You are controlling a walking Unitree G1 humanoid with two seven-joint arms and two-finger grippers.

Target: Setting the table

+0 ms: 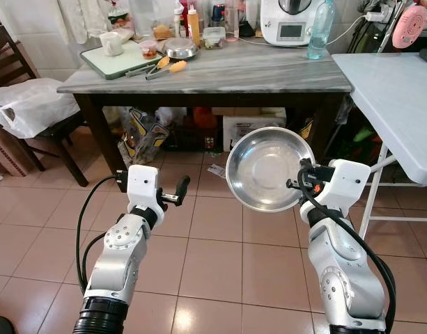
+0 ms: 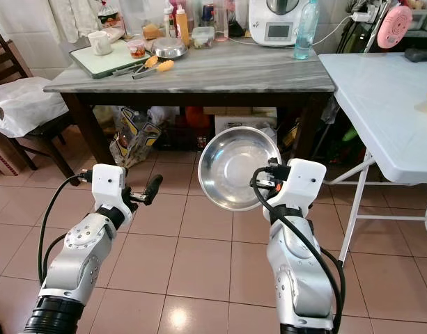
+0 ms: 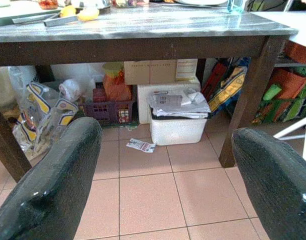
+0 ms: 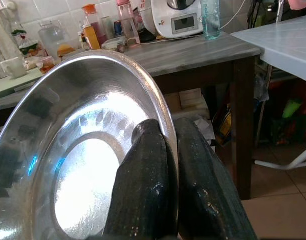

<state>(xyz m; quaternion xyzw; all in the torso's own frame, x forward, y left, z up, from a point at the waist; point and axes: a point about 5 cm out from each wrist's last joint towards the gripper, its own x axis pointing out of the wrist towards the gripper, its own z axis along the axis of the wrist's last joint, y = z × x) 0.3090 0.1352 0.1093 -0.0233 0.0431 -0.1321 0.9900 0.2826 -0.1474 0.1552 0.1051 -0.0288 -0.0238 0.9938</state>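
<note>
A shiny steel bowl (image 1: 265, 167) is held up on edge, its hollow facing me, above the tiled floor. My right gripper (image 4: 165, 132) is shut on the bowl's rim (image 4: 157, 107), one finger inside and one outside. My left gripper (image 1: 178, 191) hangs open and empty at about the same height, to the left of the bowl; the left wrist view looks between its fingers (image 3: 58, 170) under the table. The grey marble-topped table (image 1: 269, 73) stands ahead. A white folding table (image 1: 394, 97) is at the right.
On the grey table sit a green board with a cup (image 1: 112, 43), tongs (image 1: 157, 68), a small steel bowl (image 1: 180, 47), jars, a water bottle (image 1: 320, 31) and a white appliance (image 1: 291, 21). Boxes and bags (image 3: 175, 120) lie underneath. A dark chair with a white bag (image 1: 28, 104) stands left.
</note>
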